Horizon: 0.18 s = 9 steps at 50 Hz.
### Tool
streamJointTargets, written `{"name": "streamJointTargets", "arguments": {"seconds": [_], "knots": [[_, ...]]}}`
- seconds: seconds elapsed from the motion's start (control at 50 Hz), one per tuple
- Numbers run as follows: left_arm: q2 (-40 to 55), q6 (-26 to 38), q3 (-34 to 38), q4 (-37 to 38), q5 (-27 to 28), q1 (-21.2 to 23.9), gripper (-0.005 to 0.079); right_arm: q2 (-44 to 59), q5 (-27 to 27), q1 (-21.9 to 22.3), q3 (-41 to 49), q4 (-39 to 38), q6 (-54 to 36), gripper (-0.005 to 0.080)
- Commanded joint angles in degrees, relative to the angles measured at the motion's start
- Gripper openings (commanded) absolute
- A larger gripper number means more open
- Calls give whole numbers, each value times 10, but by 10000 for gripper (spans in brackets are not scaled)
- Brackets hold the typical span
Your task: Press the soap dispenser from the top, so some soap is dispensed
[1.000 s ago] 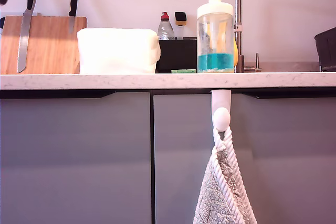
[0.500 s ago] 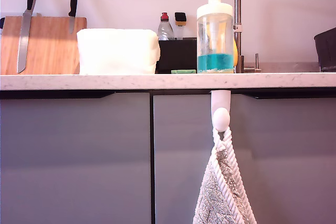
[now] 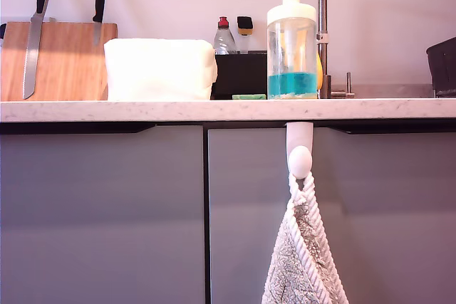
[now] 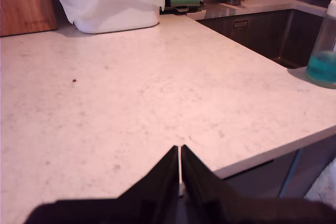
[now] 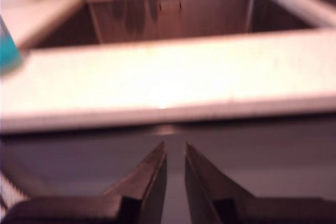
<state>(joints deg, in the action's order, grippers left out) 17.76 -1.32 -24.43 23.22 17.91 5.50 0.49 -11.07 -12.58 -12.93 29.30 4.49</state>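
Observation:
The soap dispenser (image 3: pixel 291 33) stands upright on the counter edge, right of middle in the exterior view, a clear bottle with a white cap and pump top. Teal soap (image 3: pixel 292 85) fills its lower part. Neither arm shows in the exterior view. My first gripper (image 4: pixel 179 149) is shut and empty, low over the counter, with the dispenser (image 4: pixel 324 45) well off to one side. My second gripper (image 5: pixel 175 146) hangs in front of the counter edge in a blurred view, its fingers almost together with nothing between them. A teal patch of the soap (image 5: pixel 8 51) shows at that picture's edge.
A white bundle (image 3: pixel 160 69), a wooden board with knives (image 3: pixel 34 33), a red-capped bottle (image 3: pixel 224 37) and a black box (image 3: pixel 242 72) line the counter (image 3: pixel 142 109). A tap (image 3: pixel 324 26) and the sink (image 4: pixel 262 30) sit behind the dispenser. A towel (image 3: pixel 303 261) hangs below.
A dark shape at the exterior view's upper left edge a second ago is gone from that view. The dispenser and everything on the counter have stayed still.

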Motion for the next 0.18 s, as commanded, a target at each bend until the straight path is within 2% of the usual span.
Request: {"name": "streamJointTargets", "arguments": {"seconds": [0.0, 0.16], "knots": [[2, -2, 7, 10, 0, -1, -23, -4, 0, -4, 3, 17, 2, 81], [2, -2, 7, 50, 0, -1, -23, -4, 0, -4, 3, 74, 2, 81]]}}
